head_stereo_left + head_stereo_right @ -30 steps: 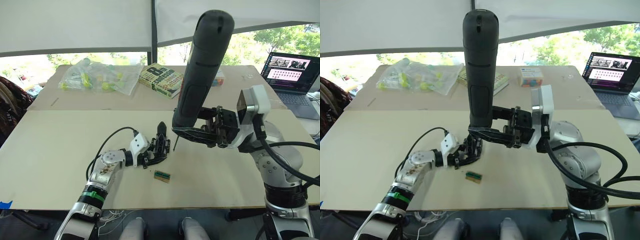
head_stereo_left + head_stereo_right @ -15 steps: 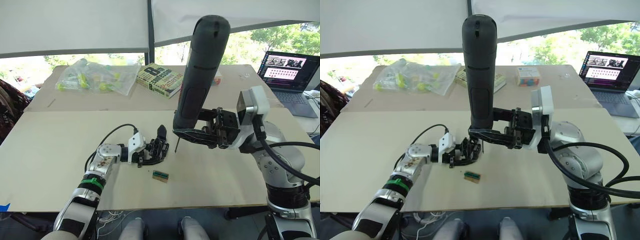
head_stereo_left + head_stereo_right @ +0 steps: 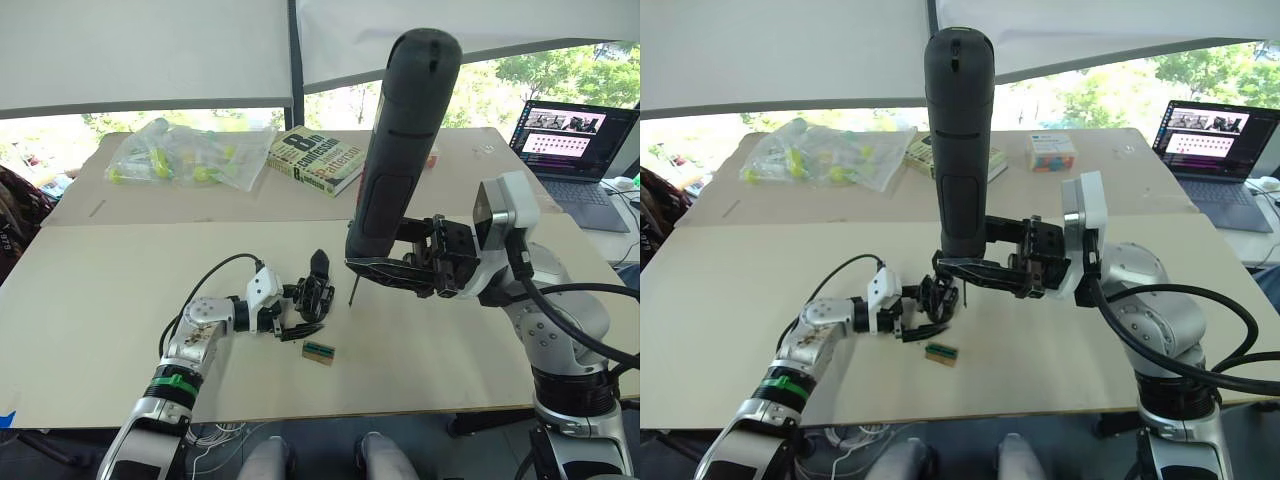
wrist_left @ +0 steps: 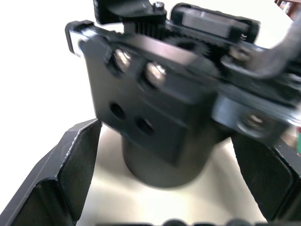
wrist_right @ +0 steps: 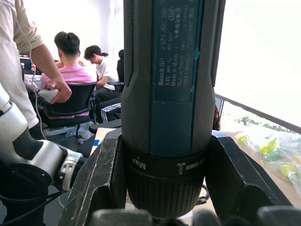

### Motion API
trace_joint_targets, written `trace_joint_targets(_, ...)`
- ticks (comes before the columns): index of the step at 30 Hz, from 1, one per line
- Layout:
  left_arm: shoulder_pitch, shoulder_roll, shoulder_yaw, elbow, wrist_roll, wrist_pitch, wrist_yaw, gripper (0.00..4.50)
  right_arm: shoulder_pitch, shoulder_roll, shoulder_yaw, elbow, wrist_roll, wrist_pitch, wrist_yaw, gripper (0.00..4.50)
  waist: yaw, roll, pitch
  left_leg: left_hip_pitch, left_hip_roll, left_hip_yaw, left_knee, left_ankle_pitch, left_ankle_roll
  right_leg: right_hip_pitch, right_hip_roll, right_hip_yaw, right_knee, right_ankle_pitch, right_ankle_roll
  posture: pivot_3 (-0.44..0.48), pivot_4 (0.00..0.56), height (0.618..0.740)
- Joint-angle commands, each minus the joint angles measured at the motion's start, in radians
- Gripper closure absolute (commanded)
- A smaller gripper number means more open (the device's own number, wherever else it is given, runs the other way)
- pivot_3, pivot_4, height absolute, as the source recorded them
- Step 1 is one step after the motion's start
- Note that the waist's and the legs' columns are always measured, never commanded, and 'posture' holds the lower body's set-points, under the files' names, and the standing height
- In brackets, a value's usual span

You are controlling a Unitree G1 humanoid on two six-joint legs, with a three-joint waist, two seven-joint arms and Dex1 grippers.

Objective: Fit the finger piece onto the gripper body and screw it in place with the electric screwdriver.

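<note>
Probably an office or lab; open laptop (image 3: 570,135) on the table, seated people (image 5: 70,66) behind.

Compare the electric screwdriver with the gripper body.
The electric screwdriver is a tall smooth cylinder held upright above the table by the right gripper; the gripper body is a smaller blocky mechanism, low at the table, between the left gripper's jaws. Both are black.

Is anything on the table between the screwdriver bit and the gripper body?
Nothing visible. The electric screwdriver, held upright in the right gripper, has its bit just beside the gripper body at the left gripper. The small green-topped block lies nearer the robot, off that line.
</note>
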Motion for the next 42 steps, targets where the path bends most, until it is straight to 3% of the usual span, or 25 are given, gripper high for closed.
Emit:
trace_joint_targets(1,0.039,-0.002,0.007,-0.077,0.007,0.022,0.065,0.02,-0.013,0.002,-0.018,-0.033,0.034,0.0,0.001,2.59,0.002,0.0,0.0,0.0,0.0,0.0,0.0,0.0,0.0,0.0,0.0,0.0,0.0,0.0,0.0,0.0,0.15,0.74)
trace_joint_targets(9,0.103,-0.032,-0.021,-0.156,0.029,0.049,0.175,0.02,-0.011,0.005,-0.016,-0.035,0.037,0.0,-0.005,2.59,0.004,0.0,0.0,0.0,0.0,0.0,0.0,0.0,0.0,0.0,-0.001,0.0,0.0,0.0,0.0,0.0,0.15,0.74)
trace_joint_targets(20,0.121,-0.061,-0.052,-0.179,0.046,0.078,0.23,0.02,-0.02,0.009,-0.008,-0.021,0.032,-0.001,0.002,2.59,0.01,0.0,0.0,0.0,-0.001,0.0,0.0,0.0,0.0,0.001,-0.002,0.0,-0.001,0.0,0.0,0.0,0.15,0.74)
trace_joint_targets(24,0.117,-0.061,-0.056,-0.173,0.046,0.086,0.231,1.22,-0.021,0.009,-0.006,-0.018,0.03,-0.004,0.004,2.59,0.012,0.0,0.0,0.0,-0.001,0.0,0.0,0.0,0.0,0.001,-0.002,0.0,-0.001,0.0,0.0,0.0,0.15,0.74)
trace_joint_targets(26,0.115,-0.061,-0.059,-0.172,0.044,0.088,0.227,2.22,-0.022,0.009,-0.005,-0.016,0.03,-0.005,0.005,2.59,0.013,0.0,0.0,0.0,-0.001,0.0,0.0,0.0,0.0,0.001,-0.002,0.0,-0.001,0.0,0.0,0.0,0.15,0.74)
trace_joint_targets(36,0.098,-0.059,-0.066,-0.16,0.049,0.079,0.216,2.23,-0.141,0.053,-0.004,0.001,0.083,0.047,-0.044,2.59,0.015,0.0,0.0,0.0,-0.001,0.0,0.0,0.0,0.0,0.001,-0.001,0.0,-0.001,0.0,0.0,0.0,0.15,0.74)
trace_joint_targets(42,0.097,-0.055,-0.07,-0.163,0.049,0.082,0.216,2.23,-0.218,0.105,0.036,0.045,0.029,0.042,-0.071,2.59,0.019,0.0,0.0,0.0,-0.001,0.0,0.0,0.0,0.0,0.001,-0.002,0.0,-0.001,0.0,0.0,0.0,0.15,0.74)
